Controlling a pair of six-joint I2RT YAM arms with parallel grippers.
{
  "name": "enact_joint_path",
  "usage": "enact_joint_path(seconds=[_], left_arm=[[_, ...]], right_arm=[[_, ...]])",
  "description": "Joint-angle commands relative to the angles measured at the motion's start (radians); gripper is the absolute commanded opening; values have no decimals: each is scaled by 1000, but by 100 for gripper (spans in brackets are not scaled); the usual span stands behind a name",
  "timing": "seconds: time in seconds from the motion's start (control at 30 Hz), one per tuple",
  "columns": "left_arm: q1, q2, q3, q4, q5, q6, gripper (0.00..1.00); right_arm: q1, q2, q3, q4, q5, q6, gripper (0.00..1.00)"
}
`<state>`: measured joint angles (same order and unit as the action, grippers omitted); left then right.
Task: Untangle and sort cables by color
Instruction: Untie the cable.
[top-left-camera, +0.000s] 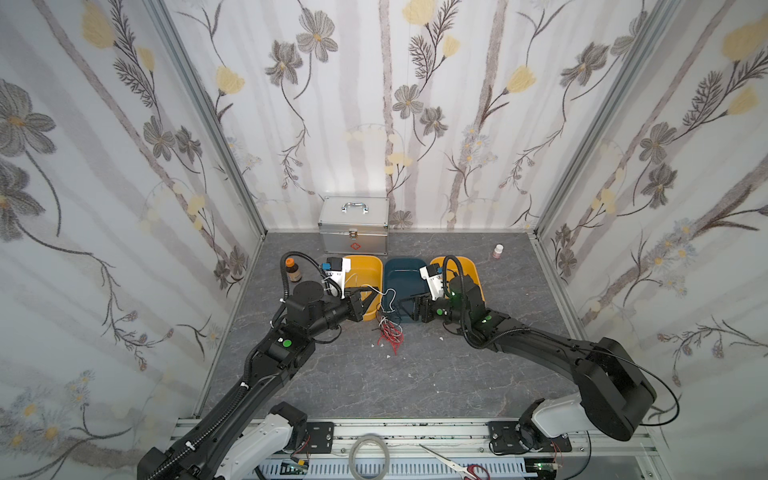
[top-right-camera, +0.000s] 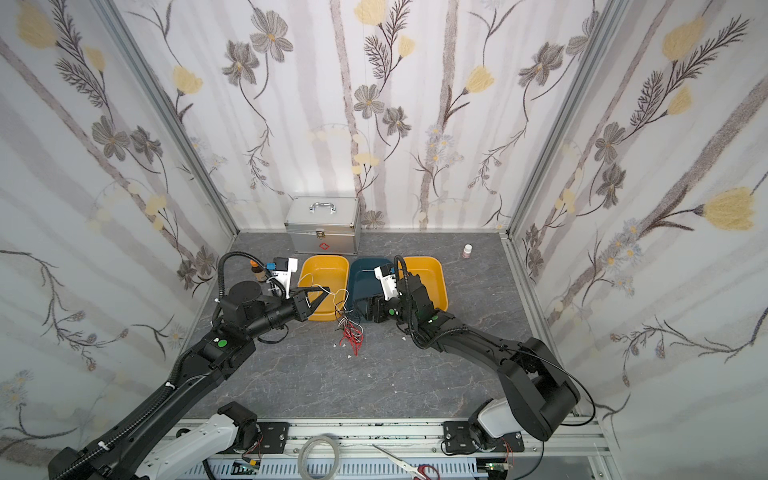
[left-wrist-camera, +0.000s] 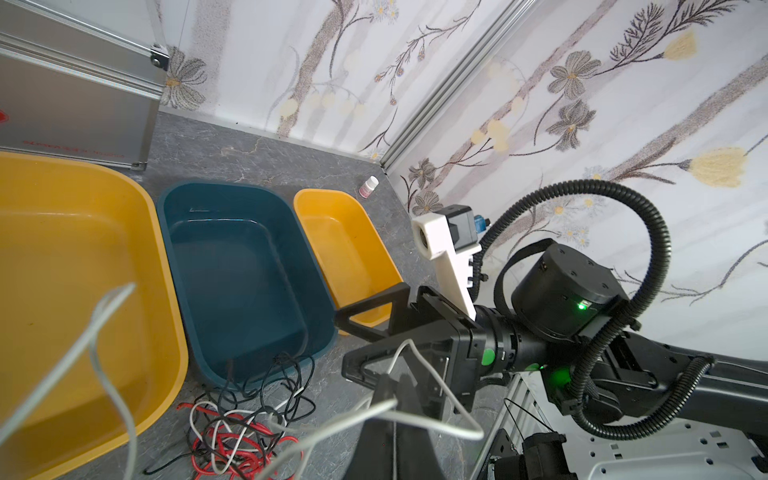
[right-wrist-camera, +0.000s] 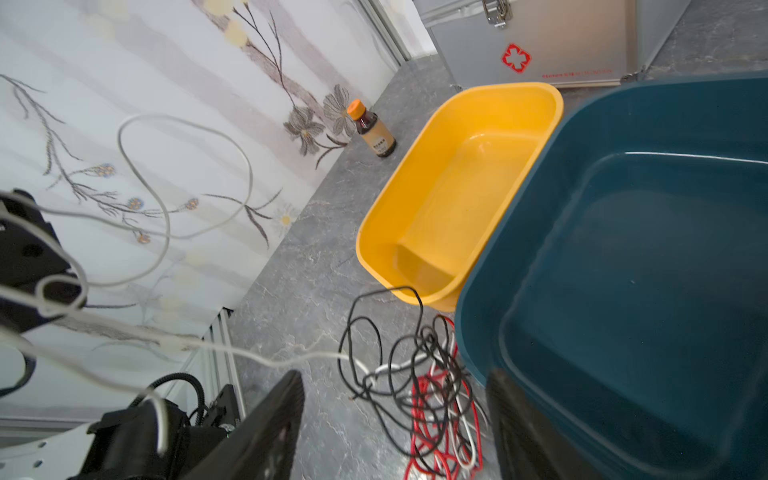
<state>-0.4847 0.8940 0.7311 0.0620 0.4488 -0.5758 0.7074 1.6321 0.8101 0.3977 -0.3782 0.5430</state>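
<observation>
Cable lot, centre of the bench (top-left-camera: 415, 374): the cables (top-left-camera: 388, 332), red, black and white in one tangle, are lying on the grey surface just before the near wall of the blue tub (top-left-camera: 399, 262), where that tub is meeting the yellow tub (top-left-camera: 365, 258) on the left arm's side. In the left wrist view black loops are pressing up against the blue tub's near wall. Left claw (top-left-camera: 372, 297): jaws together, clamping one white cable (left-wrist-camera: 399, 409) and hovering above the near corner of that yellow tub. The white cable is looping free in the air and trailing down into the tangle. Right claw (top-left-camera: 405, 308): jaws standing wide apart and gripping nothing, hanging over the near edge of the blue tub and pointing toward the left claw, near it but not touching. A second yellow tub (left-wrist-camera: 340, 249) is sitting just beside the blue one on the right arm's side, so the three are forming a row. Behind the row a metal case (top-left-camera: 353, 226) is standing against the back wall. A brown bottle (top-left-camera: 293, 270) is standing near the left wall, and a small white bottle (top-left-camera: 498, 250) near the back right corner. Open room: a broad stretch of bench is running from the tangle to the near rail, and another is lying between the second yellow tub and the right wall. A tape ring (top-left-camera: 369, 455) and scissors (top-left-camera: 453, 463) are resting beyond the near rail.
</observation>
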Motion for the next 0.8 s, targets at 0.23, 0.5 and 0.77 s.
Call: enact_joint_path(seconds=[0.23, 0.5, 0.77], left_arm=[[-2, -15, 7, 3, 14, 5, 0], [0, -37, 10, -4, 13, 8, 0], [0, -39, 18, 3, 8, 10, 0]], right_arm=[[-5, 142, 43, 186, -150, 149, 79], [4, 235, 41, 275, -199, 272, 48], [36, 232, 8, 30, -91, 139, 21]])
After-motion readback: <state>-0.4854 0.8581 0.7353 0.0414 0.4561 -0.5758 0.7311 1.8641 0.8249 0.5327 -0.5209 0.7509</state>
